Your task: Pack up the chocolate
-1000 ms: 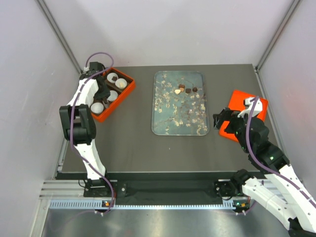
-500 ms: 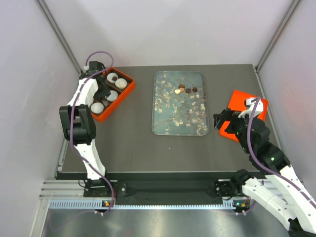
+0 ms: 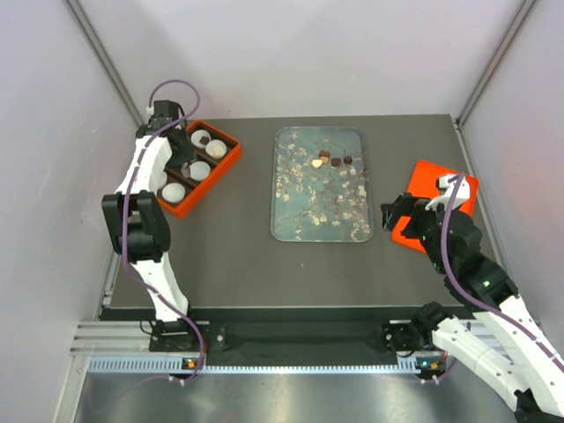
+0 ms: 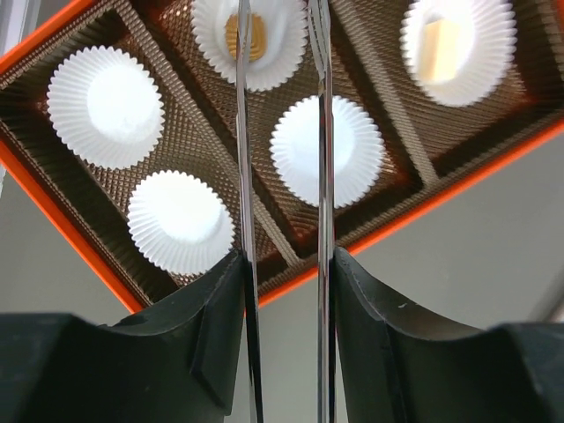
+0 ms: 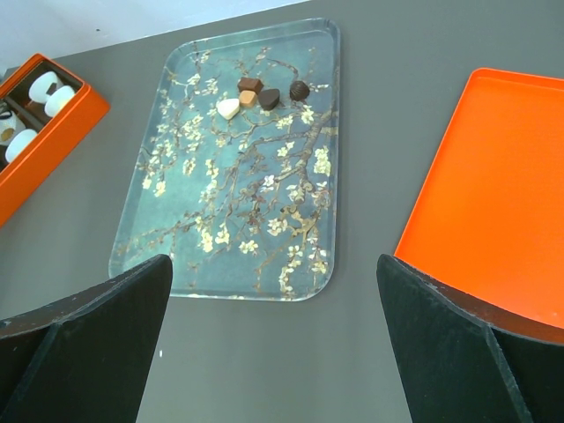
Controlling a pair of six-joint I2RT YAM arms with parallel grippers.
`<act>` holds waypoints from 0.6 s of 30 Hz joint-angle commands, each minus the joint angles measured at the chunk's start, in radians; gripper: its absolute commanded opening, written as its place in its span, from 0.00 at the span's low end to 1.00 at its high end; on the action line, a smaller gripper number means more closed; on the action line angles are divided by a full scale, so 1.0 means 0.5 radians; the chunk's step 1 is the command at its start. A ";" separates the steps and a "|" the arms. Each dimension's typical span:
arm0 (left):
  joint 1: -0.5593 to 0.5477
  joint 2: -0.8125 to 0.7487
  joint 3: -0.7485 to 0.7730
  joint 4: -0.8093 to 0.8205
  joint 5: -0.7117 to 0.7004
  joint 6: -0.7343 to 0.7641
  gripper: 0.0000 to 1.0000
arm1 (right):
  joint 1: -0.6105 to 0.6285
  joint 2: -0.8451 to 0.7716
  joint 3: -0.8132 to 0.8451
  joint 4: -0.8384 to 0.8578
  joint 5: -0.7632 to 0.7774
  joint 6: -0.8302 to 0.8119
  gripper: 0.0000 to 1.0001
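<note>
Left claw (image 4: 280, 79) released over the orange box (image 4: 458, 188), right claw (image 5: 271, 264) spread wide; both empty.
My left fingers hang above white paper cups (image 4: 327, 151); two cups hold tan chocolates (image 4: 249, 35). More chocolates (image 5: 261, 93) cluster at the far end of the blossom-print tray (image 5: 264, 293). Right claw hovers at its near end, beside the orange lid (image 5: 493, 203).

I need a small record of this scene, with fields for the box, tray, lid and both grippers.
box: orange box, far left; some paper cups empty, others hold a chocolate
tray: blossom tray, middle; loose chocolates at its far end
lid: orange lid, flat, right side
left gripper: over the box, open, holding nothing
right gripper: wide open, empty, near the lid
</note>
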 commanded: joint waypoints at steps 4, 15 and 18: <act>-0.250 -0.373 0.023 0.050 0.111 0.017 0.46 | 0.022 -0.003 0.001 0.068 0.034 -0.016 1.00; -1.128 -0.459 -0.237 0.455 0.203 0.073 0.46 | 0.028 -0.034 0.004 0.040 0.034 0.003 1.00; -1.217 -0.352 -0.198 0.480 0.224 0.158 0.47 | 0.025 -0.043 0.010 0.028 0.037 0.000 1.00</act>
